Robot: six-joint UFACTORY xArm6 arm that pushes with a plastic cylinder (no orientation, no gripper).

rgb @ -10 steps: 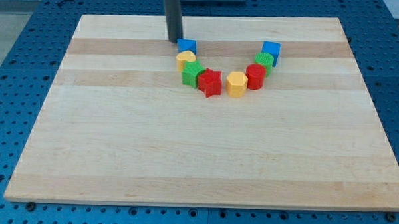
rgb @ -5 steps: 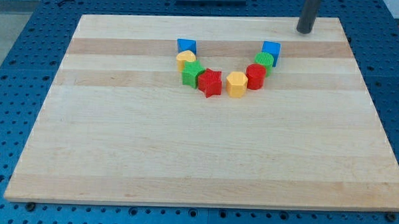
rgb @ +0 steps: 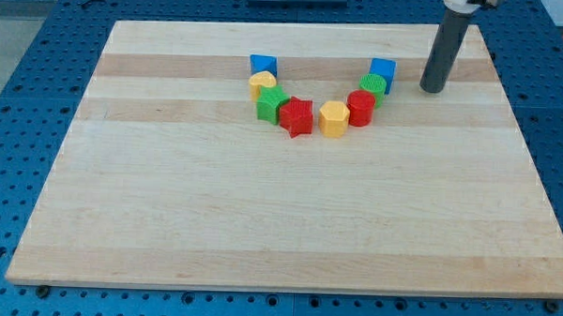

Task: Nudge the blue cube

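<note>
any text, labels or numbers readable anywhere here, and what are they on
None: no word, number, label or sign can be read in the camera view.
The wooden board is plain.
The blue cube and the other blocks carry no marks.
My tip, to the view's right of that cube and apart from it, is unmarked too.

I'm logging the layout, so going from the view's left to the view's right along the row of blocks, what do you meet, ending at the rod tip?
Blue block → yellow block → green block → red star → yellow block → red block → green block → blue cube → my tip.
</note>
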